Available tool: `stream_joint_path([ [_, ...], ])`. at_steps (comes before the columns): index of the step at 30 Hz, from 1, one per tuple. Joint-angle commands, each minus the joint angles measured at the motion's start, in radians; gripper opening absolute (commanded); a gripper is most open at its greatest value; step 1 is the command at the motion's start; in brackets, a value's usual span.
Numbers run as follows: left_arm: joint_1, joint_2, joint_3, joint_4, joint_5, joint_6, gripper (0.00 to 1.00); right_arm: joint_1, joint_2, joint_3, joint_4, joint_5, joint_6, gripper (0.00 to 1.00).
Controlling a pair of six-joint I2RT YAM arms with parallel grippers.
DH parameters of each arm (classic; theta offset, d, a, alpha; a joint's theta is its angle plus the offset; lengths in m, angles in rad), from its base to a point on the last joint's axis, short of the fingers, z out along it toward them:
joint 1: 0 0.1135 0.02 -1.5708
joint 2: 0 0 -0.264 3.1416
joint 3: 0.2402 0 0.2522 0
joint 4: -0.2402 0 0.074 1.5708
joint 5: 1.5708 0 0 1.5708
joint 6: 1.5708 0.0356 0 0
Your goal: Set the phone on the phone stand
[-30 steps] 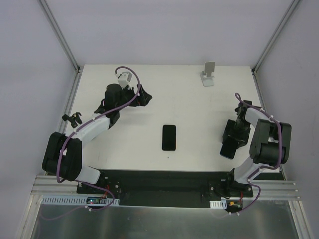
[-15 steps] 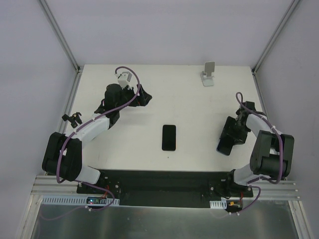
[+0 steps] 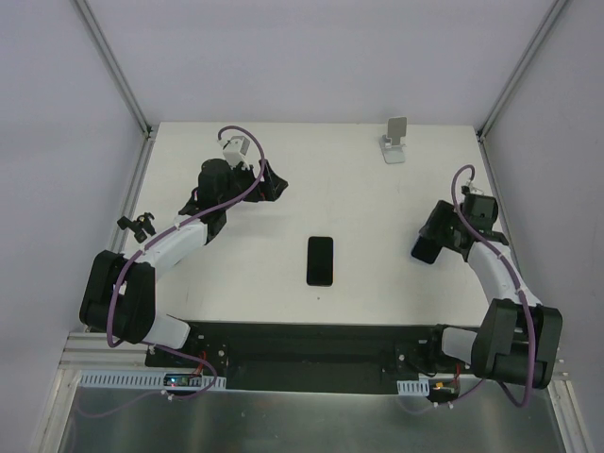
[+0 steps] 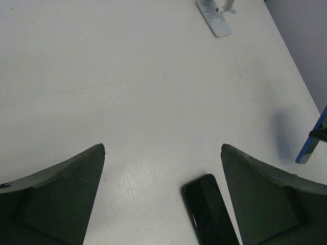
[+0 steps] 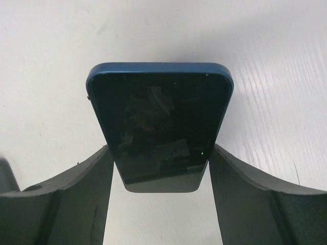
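Observation:
My right gripper (image 3: 432,242) is shut on a blue-edged phone (image 3: 424,249) with a dark screen and holds it by its sides above the table's right half; the right wrist view shows the phone (image 5: 160,117) clamped between both fingers. The white phone stand (image 3: 395,142) stands upright at the far edge, behind and left of that gripper, and also shows in the left wrist view (image 4: 217,18). My left gripper (image 3: 274,184) is open and empty at the back left.
A second phone, black (image 3: 320,260), lies flat in the middle of the table and shows at the bottom of the left wrist view (image 4: 209,209). The white table (image 3: 359,198) is bounded by grey walls and metal posts.
My right arm has swung away from the near edge and carried the blue phone farther back and slightly left. The left arm and the black phone have not moved.

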Motion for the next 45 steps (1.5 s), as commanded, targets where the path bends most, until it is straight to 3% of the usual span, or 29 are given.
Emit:
stream_joint_path([
  [1, 0.008, -0.023, 0.002, 0.032, 0.004, 0.013, 0.95, 0.031, -0.001, 0.058, 0.241, 0.016, 0.029, 0.00],
  [7, 0.008, -0.015, 0.001, 0.032, 0.002, 0.016, 0.95, 0.083, 0.150, 0.216, 0.433, 0.103, -0.042, 0.00],
  [11, 0.008, -0.001, 0.009, 0.035, 0.016, 0.008, 0.95, 0.091, 0.321, 0.389, 0.534, 0.045, -0.074, 0.00],
  [16, 0.008, 0.016, 0.015, 0.049, 0.032, -0.007, 0.94, 0.111, 0.580, 0.702, 0.542, 0.016, -0.145, 0.00],
  [26, 0.007, 0.054, 0.028, 0.068, 0.074, -0.027, 0.93, 0.188, 0.893, 1.036, 0.611, 0.002, -0.287, 0.01],
  [33, 0.007, 0.076, 0.045, 0.065, 0.101, -0.038, 0.93, 0.215, 1.016, 1.165, 0.606, 0.020, -0.312, 0.00],
  [45, 0.007, 0.071, 0.041, 0.069, 0.105, -0.046, 0.93, 0.215, 1.105, 1.233, 0.617, 0.030, -0.360, 0.00],
])
